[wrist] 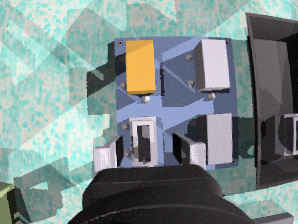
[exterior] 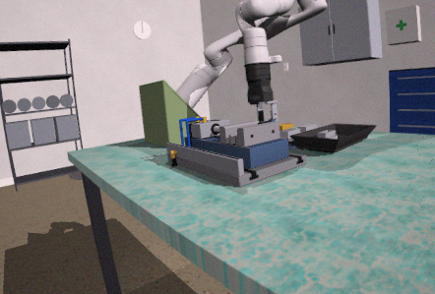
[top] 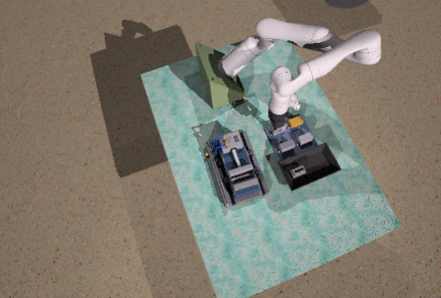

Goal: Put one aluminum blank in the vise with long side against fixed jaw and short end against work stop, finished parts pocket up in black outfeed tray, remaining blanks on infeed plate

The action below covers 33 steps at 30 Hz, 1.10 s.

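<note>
My gripper (wrist: 148,145) is open and empty, low over the near-left corner of the blue infeed plate (wrist: 174,99). Its fingers straddle a gray finished part with a dark pocket (wrist: 143,141) that lies flat on the plate. On the same plate lie a yellow brass blank (wrist: 140,66) and two plain gray blanks (wrist: 214,64) (wrist: 220,139). The black outfeed tray (top: 309,166) holds one finished part (top: 298,170). The vise (top: 236,166) stands left of the plate; a gray piece shows between its jaws, and I cannot tell what it is.
A green wedge-shaped block (top: 217,74) stands behind the vise at the arm's base. The tray (wrist: 273,96) borders the plate's right side. The vise's blue hoses (exterior: 184,130) are at its far end.
</note>
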{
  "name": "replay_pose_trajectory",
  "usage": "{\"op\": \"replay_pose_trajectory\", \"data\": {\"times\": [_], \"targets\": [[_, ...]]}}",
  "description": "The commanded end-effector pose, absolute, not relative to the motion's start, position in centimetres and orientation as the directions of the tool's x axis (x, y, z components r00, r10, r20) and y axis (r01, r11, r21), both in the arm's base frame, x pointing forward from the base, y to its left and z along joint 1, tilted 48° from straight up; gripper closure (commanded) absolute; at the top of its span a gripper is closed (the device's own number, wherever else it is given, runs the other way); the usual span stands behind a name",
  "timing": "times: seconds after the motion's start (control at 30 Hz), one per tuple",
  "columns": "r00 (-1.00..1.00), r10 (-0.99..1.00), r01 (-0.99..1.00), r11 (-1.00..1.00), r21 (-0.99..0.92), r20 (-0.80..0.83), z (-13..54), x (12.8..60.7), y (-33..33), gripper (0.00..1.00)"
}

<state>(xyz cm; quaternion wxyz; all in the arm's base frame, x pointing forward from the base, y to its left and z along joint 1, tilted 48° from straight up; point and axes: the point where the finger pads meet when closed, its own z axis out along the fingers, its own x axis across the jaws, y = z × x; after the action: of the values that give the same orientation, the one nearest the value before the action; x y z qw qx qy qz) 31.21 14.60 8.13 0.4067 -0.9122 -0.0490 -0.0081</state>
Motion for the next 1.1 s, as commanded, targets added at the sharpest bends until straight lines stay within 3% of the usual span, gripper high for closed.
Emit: {"op": "replay_pose_trajectory", "data": {"times": [0.0, 1.07], "targets": [[0.994, 0.094, 0.104, -0.665, -0.739, 0.055, 7.37, 30.9, 15.25, 0.0], [0.994, 0.094, 0.104, -0.665, -0.739, 0.055, 6.82, 30.87, 15.85, 0.0]]}}
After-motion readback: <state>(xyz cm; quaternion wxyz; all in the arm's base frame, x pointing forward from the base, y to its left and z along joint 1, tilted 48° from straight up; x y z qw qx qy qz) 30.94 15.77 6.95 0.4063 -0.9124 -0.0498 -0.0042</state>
